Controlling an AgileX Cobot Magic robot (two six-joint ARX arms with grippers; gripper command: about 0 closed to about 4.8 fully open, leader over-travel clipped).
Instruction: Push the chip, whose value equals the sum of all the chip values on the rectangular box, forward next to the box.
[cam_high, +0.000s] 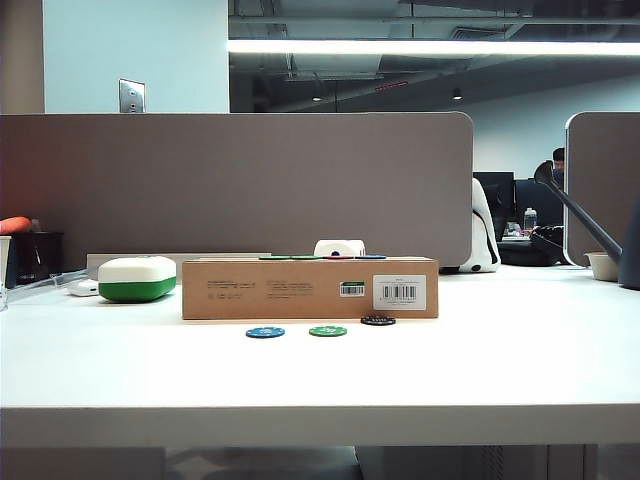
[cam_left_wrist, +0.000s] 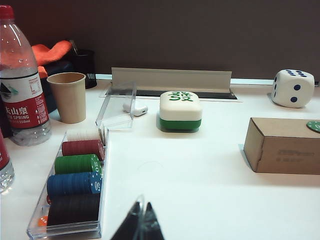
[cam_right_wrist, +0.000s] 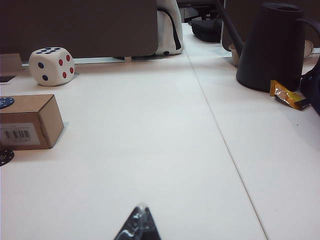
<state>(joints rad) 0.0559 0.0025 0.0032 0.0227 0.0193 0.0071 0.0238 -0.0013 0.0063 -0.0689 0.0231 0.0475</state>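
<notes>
Black chip (cam_high: 378, 320) touching box (cam_high: 310, 288), left pincer (cam_left_wrist: 139, 223), right pincer (cam_right_wrist: 139, 226) closed

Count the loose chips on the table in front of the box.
3, in a row before the rectangular box: blue chip on the left, green chip in the middle, black chip on the right, nearest the box. More lie on top of the box, hard to count.

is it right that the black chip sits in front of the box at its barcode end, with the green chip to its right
Not quite. In the exterior view the black chip lies before the box at its barcode end, but the green chip is to its left. Neither gripper is near.
</notes>
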